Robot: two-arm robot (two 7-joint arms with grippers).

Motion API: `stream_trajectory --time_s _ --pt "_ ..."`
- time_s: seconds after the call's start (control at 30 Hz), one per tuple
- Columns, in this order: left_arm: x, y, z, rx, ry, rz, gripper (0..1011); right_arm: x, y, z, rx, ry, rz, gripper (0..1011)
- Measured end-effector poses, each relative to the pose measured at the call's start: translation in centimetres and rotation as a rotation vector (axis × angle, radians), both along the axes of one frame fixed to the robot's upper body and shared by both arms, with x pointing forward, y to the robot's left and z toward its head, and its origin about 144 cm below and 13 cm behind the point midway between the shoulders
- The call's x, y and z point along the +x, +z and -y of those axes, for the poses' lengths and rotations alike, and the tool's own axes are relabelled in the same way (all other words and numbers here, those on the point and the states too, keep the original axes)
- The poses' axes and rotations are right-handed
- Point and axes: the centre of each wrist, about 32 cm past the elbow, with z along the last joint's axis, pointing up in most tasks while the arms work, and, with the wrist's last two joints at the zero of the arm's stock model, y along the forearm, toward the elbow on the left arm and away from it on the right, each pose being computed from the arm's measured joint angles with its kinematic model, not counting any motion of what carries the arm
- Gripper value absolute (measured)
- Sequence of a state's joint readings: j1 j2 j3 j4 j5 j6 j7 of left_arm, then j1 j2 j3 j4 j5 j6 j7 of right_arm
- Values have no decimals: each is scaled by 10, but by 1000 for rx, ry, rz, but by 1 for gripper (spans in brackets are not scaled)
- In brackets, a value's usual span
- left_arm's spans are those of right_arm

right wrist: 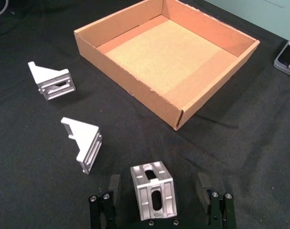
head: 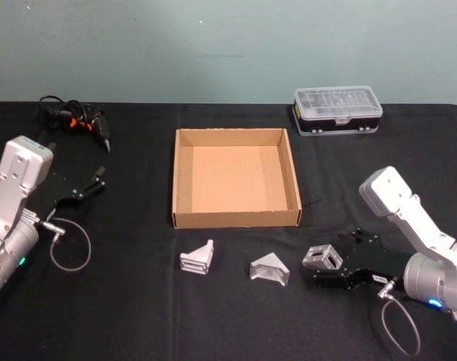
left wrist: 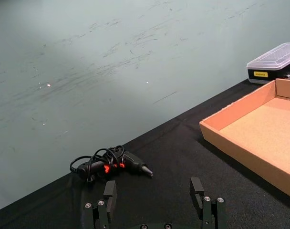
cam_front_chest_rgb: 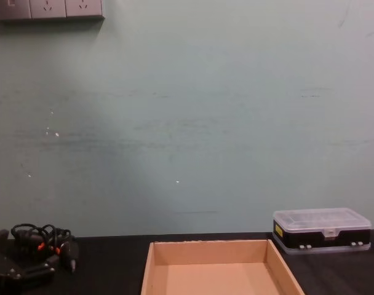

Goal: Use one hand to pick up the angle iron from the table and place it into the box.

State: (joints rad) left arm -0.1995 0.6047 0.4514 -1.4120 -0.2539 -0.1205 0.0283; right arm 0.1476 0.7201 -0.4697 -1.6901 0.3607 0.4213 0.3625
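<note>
Between the wide-open jaws of the right gripper (right wrist: 158, 183), clasping nothing as yet: the nearest angle iron (right wrist: 153, 198), standing on the worktop (right wrist: 240, 143), clear of both fingers, slotted face upward, long axis seemingly along the gripper's reach. Just beyond to the left, a second bracket (right wrist: 83, 143), then a third bracket (right wrist: 52, 81). Ahead and leftward, the empty box (right wrist: 130, 71). Far off on the left, parked, the left gripper (left wrist: 153, 191), likewise spread and empty.
</note>
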Motion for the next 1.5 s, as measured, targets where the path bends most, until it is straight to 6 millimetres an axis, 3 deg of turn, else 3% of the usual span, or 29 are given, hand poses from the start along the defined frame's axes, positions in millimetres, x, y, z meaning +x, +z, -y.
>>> stream_trajectory --time_s 0.73,1.2,1.33,1.5 --pt "0 0 0 0 0 0 1011 4 -2 -5 6 0 1 998" --pt "0 0 0 0 0 0 1011 4 -2 -5 5 0 2 650" --pt "0 0 0 0 0 0 1011 4 -2 -5 5 0 2 486" --pt "0 0 0 0 0 0 1011 4 -2 -5 5 0 2 468"
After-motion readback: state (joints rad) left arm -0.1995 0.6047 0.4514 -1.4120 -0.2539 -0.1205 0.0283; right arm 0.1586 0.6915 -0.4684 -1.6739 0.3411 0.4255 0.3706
